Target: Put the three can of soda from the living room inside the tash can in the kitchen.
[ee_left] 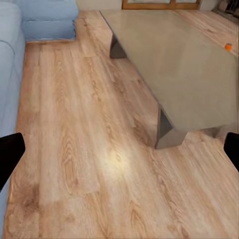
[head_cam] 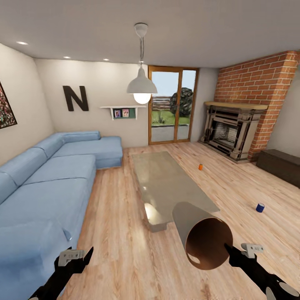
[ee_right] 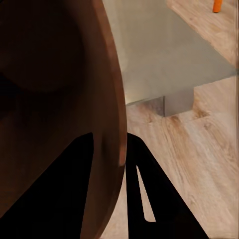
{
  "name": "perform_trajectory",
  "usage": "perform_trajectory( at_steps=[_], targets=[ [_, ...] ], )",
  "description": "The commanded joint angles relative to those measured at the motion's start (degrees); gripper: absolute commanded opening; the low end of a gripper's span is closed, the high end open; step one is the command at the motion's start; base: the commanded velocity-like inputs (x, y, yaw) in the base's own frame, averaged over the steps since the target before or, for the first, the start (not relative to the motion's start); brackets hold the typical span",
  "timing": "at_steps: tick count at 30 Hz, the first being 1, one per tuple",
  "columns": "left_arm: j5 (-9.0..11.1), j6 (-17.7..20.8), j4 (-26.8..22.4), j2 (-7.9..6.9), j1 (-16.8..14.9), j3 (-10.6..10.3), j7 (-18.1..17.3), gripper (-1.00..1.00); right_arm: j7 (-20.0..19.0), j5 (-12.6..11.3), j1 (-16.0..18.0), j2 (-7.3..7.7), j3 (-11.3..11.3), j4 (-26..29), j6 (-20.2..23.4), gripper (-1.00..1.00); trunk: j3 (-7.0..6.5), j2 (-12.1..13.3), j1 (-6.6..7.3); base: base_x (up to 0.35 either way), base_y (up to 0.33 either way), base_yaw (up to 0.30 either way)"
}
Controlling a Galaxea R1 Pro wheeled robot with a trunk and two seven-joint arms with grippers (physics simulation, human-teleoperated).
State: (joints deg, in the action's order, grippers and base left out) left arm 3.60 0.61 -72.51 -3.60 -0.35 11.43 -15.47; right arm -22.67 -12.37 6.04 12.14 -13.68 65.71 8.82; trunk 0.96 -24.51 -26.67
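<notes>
Two cans lie on the floor, none binned: left tool [head_cam: 77, 256] apart, empty; right tool [head_cam: 235, 254] clamped on the bin [head_cam: 204, 239] rim; orange can [head_cam: 200, 166] beyond the worktop [head_cam: 166, 183]; blue can [head_cam: 260, 207] rightmost.

Left arm low and extended forward, left gripper [head_cam: 79, 255] with its 2 fingers spread, holding nothing; right arm low and extended forward, right gripper [head_cam: 228, 251] clamped across the tash can [head_cam: 204, 237] rim, 1 finger inside, 1 outside
</notes>
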Motion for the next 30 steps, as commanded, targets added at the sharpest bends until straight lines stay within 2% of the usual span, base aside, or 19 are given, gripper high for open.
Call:
perform_trajectory(
  at_steps=[1, 10, 16, 18, 24, 30],
  targets=[
    [0.0, 0.0, 0.0, 0.0, 0.0, 0.0, 0.0, 1.0, -0.18, -0.64, 0.03, -0.01, -0.03, 0.09, 0.04, -1.0, -0.05, -0.01, 0.0, 0.0, 0.314, -0.253],
    [-0.22, -0.07, 0.0, 0.0, 0.0, -0.01, 0.0, 1.0, 0.42, -0.64, 0.09, -0.01, 0.12, 0.12, 0.71, -1.0, -0.35, -0.01, 0.0, 0.0, 0.314, -0.252],
    [-0.26, -0.08, 0.0, 0.0, 0.0, -0.06, 0.0, 1.0, 0.53, -0.7, 0.15, -0.02, 0.08, 0.15, 6.26, -1.0, -0.38, -0.01, 0.0, 0.0, 0.313, -0.252],
    [-0.26, -0.09, 0.0, 0.0, 0.0, -0.07, 0.0, 1.0, 0.57, -0.72, 0.15, -0.09, 0.07, 0.18, 6.88, -1.0, -0.38, -0.01, 0.0, 0.0, 0.311, -0.252],
    [-0.26, -0.09, 0.0, 0.0, 0.0, -0.05, 0.0, 1.0, 0.69, -0.73, 0.2, -1.42, -0.22, 0.2, 7.54, -1.0, -0.39, -0.01, 0.0, 0.007, 0.31, -0.252],
    [-0.26, -0.07, 0.0, 0.01, -0.07, -0.02, 0.0, 1.0, 0.67, -0.73, 0.2, -1.54, -0.41, 0.21, 7.55, -1.0, -0.39, -0.01, 0.0, 0.115, 0.305, -0.252]
  ],
)
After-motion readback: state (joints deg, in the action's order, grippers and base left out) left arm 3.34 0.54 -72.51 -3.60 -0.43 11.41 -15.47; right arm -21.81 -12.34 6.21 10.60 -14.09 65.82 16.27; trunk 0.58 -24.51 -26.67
